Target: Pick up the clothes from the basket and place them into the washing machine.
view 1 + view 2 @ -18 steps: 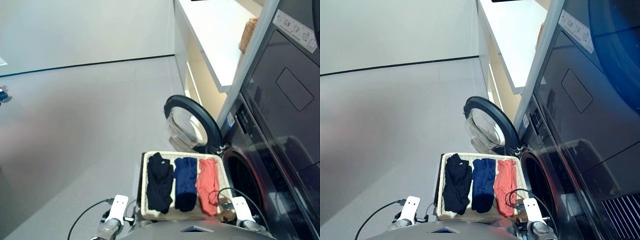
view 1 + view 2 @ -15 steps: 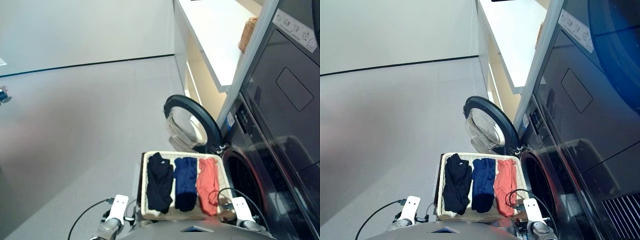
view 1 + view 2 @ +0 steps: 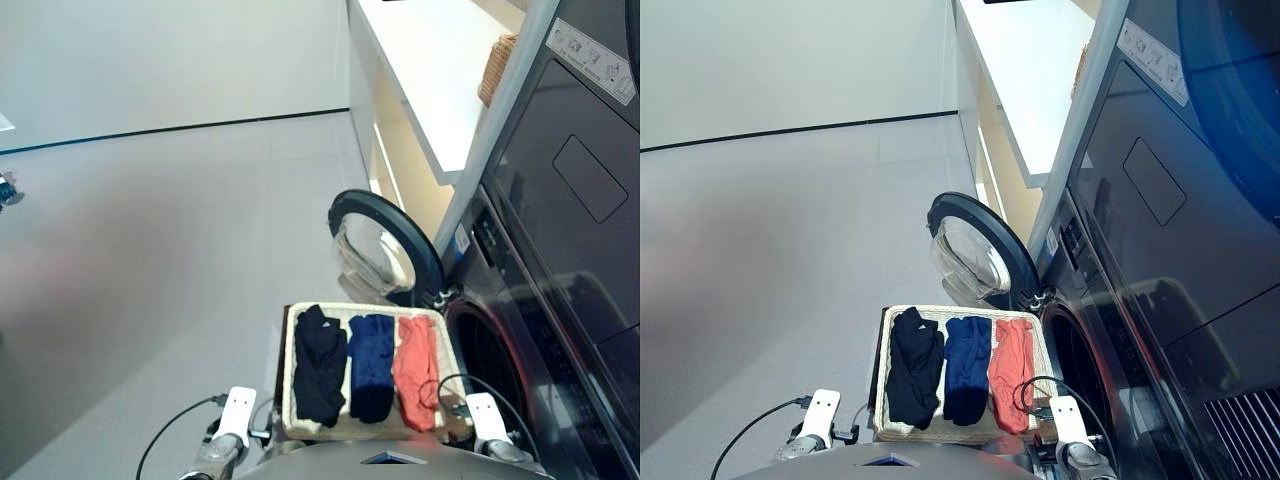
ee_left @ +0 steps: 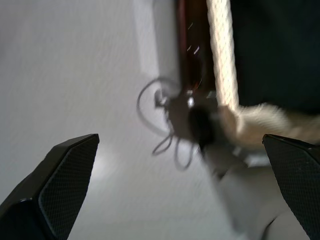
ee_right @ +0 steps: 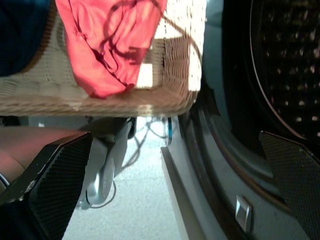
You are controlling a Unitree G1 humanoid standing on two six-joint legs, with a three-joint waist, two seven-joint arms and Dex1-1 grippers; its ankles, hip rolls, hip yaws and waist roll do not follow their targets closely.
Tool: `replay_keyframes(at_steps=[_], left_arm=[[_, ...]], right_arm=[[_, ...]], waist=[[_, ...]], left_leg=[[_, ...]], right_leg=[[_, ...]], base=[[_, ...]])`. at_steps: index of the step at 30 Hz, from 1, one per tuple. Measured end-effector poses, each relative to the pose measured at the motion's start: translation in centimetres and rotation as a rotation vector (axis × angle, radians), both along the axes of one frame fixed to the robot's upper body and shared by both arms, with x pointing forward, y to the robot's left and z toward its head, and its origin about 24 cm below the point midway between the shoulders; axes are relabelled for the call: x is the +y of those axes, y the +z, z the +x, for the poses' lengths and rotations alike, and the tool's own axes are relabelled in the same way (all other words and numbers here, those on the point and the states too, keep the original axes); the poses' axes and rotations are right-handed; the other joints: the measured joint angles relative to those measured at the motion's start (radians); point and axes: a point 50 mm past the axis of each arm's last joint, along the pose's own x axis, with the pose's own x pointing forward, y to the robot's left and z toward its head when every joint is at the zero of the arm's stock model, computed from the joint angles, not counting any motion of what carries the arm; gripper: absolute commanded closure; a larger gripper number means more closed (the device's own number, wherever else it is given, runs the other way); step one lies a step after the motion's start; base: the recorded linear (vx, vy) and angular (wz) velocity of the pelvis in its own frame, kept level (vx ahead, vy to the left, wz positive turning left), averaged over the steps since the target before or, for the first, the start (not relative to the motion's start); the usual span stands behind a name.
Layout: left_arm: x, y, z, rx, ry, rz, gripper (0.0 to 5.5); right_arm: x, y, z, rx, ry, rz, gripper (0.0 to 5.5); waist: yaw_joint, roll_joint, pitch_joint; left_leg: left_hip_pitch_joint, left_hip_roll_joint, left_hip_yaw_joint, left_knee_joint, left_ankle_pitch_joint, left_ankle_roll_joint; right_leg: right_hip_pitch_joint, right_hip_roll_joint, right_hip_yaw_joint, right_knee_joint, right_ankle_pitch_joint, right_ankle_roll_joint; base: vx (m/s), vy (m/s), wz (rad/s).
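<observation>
**Clothes wait in the basket, no grasp begun**

Clothes (image 3: 372, 365) lie in 3 folded strips, black, navy and coral-red, inside the basket (image 3: 361, 431) at lower centre of the frame. The washing machine (image 3: 497, 365) stands just right of it, door (image 3: 385, 245) swung open. Both the left claw (image 4: 170, 195) and the right claw (image 5: 165, 195) are spread and hold nothing. The pick-up step looks unstarted; next, the right claw should probably drop onto the coral-red garment (image 5: 112, 40).
</observation>
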Motion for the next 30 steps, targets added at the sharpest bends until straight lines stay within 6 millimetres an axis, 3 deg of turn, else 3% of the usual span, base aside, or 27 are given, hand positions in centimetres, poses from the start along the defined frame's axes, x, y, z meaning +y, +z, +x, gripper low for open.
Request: replay_keyframes(at_steps=[5,11,17,20,25,30], left_arm=[[-2.3,2.9,5.0,-0.237,0.000,-0.109,0.00],[-4.6,6.8,9.9,-0.462,-0.005,-0.192,0.00],[-6.4,10.7,14.7,-0.627,-0.071,-0.182,0.00],[-7.1,12.7,16.7,-0.700,-0.090,-0.172,0.00],[-7.4,14.9,18.9,-0.783,-0.056,-0.136,0.00],[-7.0,17.0,21.2,-0.846,0.011,-0.071,0.00]], right_arm=[[1.7,1.9,4.2,-0.202,0.076,0.023,0.00],[4.6,6.5,9.9,-0.526,0.124,0.118,0.00],[7.4,11.8,15.0,-0.795,0.205,0.181,0.00],[8.8,14.2,16.8,-0.891,0.250,0.198,0.00],[10.8,19.0,19.0,-1.095,0.302,0.242,0.00],[14.4,23.7,20.6,-1.258,0.408,0.321,0.00]], waist=[[-0.002,0.000,0.028],[-0.009,-0.005,0.081],[-0.019,-0.040,0.220],[-0.030,-0.064,0.267],[-0.035,-0.065,0.336],[-0.040,-0.085,0.390]], left_leg=[[-0.026,0.001,-0.003,0.002,0.008,-0.001],[-0.081,0.003,0.000,0.002,0.023,-0.001],[-0.163,0.006,0.030,0.008,0.050,0.003],[-0.219,0.007,0.030,0.033,0.054,0.006],[-0.306,0.008,0.028,0.075,0.056,0.008],[-0.410,0.010,0.026,0.130,0.059,0.008]], right_leg=[[-0.023,0.002,-0.003,0.003,0.005,-0.002],[-0.089,0.004,0.002,0.006,0.017,-0.004],[-0.207,0.012,0.034,0.061,0.034,-0.004],[-0.274,0.012,0.037,0.101,0.031,-0.003],[-0.385,0.011,0.042,0.195,0.007,-0.007],[-0.519,0.011,0.056,0.309,-0.020,-0.016]], base=[[-0.011,-0.004,0.005],[-0.069,-0.010,-0.018],[-0.076,-0.026,-0.155],[-0.041,-0.030,-0.023],[-0.016,-0.009,0.007],[-0.104,-0.052,0.014]])
